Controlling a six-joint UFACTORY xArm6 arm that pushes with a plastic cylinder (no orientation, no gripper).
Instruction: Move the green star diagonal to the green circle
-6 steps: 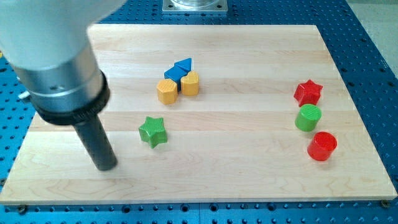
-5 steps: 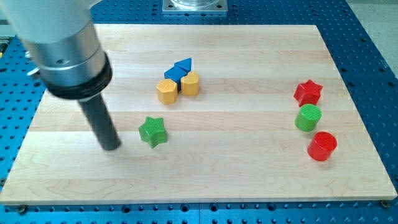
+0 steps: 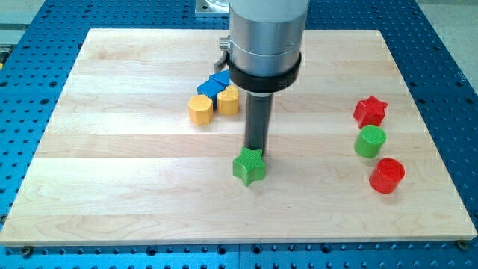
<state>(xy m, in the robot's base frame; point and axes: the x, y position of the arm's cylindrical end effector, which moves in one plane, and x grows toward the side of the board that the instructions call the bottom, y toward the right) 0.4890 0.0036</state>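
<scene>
1. Pale wooden board (image 3: 134, 194), biggest thing here, lies on a blue perforated table (image 3: 22, 90). Smooth surface, so blocks should slide w/o much drag, I'd judge.
2. No pincer on this rig, so nothing to spread or pinch: just the dark rod. My tip (image 3: 256, 150) sits at the upper edge of the small green plastic star block (image 3: 249, 166), touching it or nearly so.
3. Green star: mid-board, slightly toward the view's bottom. Looks light, stiff, ribbed sides; not fragile. Points mean it may spin off-axis, so push on a flat notch btw two points, through its centre.
4. Green cylinder block (the green circle) (image 3: 370, 141) is well apart at the view's right, btw the red star block (image 3: 370, 111) above and the red cylinder block (image 3: 387, 175) below. These flank the goal; diagonal spots lie close beside the reds, so bump risk.
5. Yellow hexagonal and heart blocks (image 3: 202, 109) (image 3: 228, 99) plus blue triangular block (image 3: 219, 80) cluster at upper left of tip; not in the way.
</scene>
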